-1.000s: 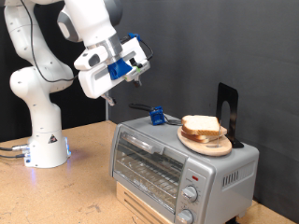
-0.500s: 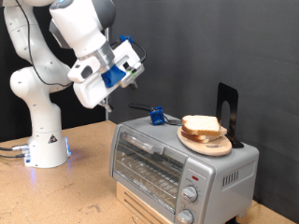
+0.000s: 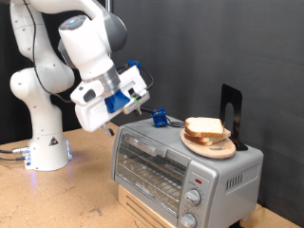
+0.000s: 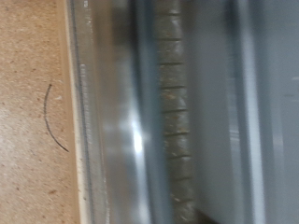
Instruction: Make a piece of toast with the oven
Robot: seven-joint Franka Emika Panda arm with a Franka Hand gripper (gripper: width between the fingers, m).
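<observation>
The silver oven (image 3: 180, 166) stands at the exterior view's lower right with its glass door shut. On its top rests a round wooden board (image 3: 211, 145) with stacked bread, and the piece of toast (image 3: 203, 124) is the uppermost slice. My gripper (image 3: 115, 123) hangs just off the oven's upper left corner, apart from the bread, with its fingers too dark and small to read. In the wrist view no fingers show, only a blurred close-up of the oven's metal and bar handle (image 4: 173, 112) beside the wooden table (image 4: 33, 112).
A small blue object (image 3: 160, 119) and a black upright stand (image 3: 231, 114) sit on the oven's top. The oven rests on a pale wooden box (image 3: 142, 211). The robot's white base (image 3: 43, 142) stands at the exterior view's left on the table.
The arm has swung down. The hand has dropped from well above the oven to beside its upper left corner. Bread and oven are unmoved.
</observation>
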